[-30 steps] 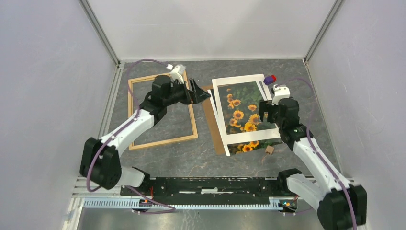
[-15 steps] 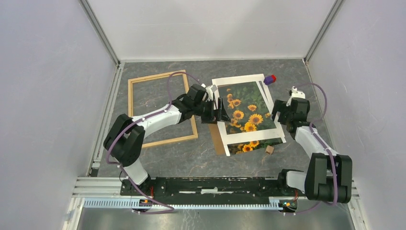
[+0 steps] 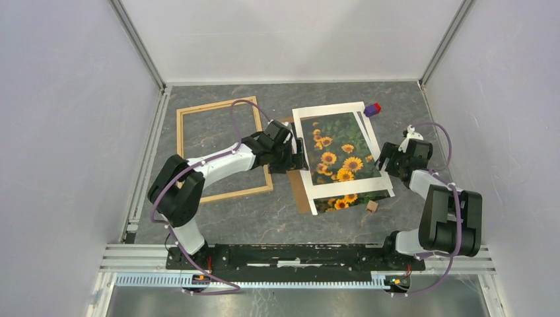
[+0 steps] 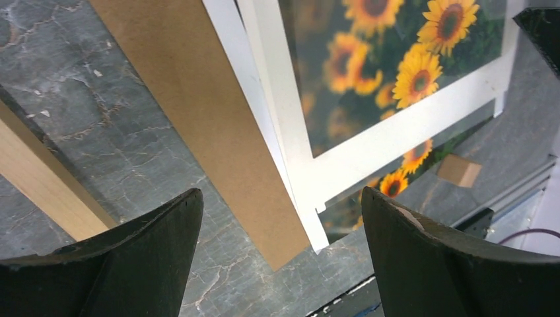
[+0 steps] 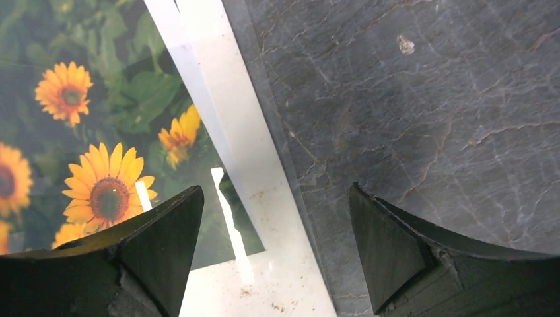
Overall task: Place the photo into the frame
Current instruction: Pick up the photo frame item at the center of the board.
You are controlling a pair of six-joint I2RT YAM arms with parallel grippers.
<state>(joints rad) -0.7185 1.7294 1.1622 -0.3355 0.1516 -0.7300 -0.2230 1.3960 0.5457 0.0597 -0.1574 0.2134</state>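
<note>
Free tabletop (image 4: 132, 152) between frame (image 4: 39, 185) and backing board (image 4: 198, 112)

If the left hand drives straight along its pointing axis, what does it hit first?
Probably the brown backing board poking out along the stack's left side. It lies between the open left hand fingers, with the white mat edge just beside it. Height above it is unclear.

Orange-yellow sunflowers, dk green on photo (image 3: 340, 155); lt wood frame (image 3: 224, 196).

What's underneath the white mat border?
The sunflower photo shows through its window and pokes out at its near edge; a brown backing board peeks out left. Their covered parts are hidden.
</note>
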